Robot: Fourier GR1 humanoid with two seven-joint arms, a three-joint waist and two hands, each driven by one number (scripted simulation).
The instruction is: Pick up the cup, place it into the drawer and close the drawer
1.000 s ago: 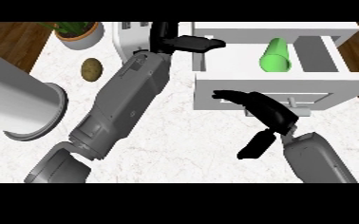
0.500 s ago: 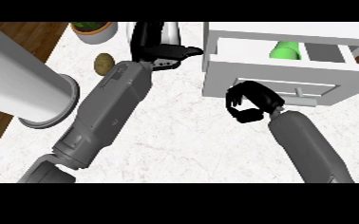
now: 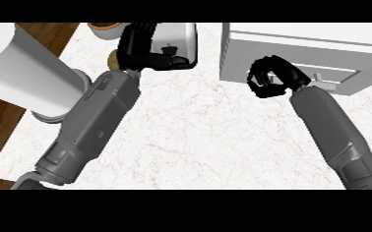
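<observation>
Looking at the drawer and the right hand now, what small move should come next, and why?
Probably draw the right hand back from the drawer. The drawer front looks flush with no open gap, and no cup shows, so closing seems done; the hand's fingers are curled, holding nothing.

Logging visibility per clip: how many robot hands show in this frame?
2. The left robot hand is at upper centre-left, by the white appliance. The right robot hand, fingers curled, is against the drawer front.

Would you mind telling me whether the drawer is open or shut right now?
Shut. The drawer shows only its flat white front with no open compartment visible, and the right robot hand is curled against that front.
</observation>
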